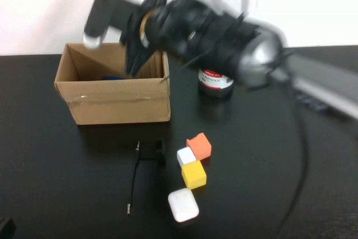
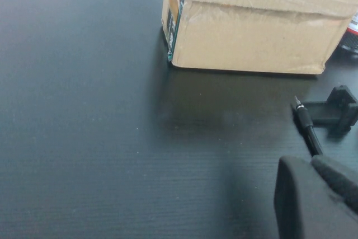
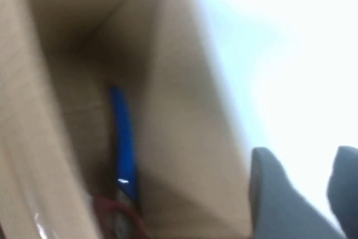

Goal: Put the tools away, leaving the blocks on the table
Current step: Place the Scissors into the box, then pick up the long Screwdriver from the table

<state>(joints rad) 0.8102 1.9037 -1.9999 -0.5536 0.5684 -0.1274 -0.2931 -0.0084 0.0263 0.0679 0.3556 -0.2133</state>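
Note:
My right gripper [image 1: 126,32] hovers over the open cardboard box [image 1: 114,90]. Its fingers [image 3: 279,194] are nearly shut, and I see nothing between them. A blurred dark part of the gripper with a pale tip [image 1: 102,12] hangs above the box's back edge. Red scissor handles [image 3: 117,219] lie inside the box. The thin black rod tool [image 1: 134,177] lies on the table in front of the box, also in the left wrist view [image 2: 306,127]. Orange [image 1: 199,145], white [image 1: 186,155] and yellow [image 1: 194,174] blocks sit together. My left gripper [image 2: 310,162] is shut, low at the near left.
A blue thing [image 3: 123,138] lies inside the box. A small black bracket [image 1: 152,152] sits at the rod's far end. A white rounded case [image 1: 183,205] lies near the blocks. A dark jar with a red and white label [image 1: 216,82] stands right of the box.

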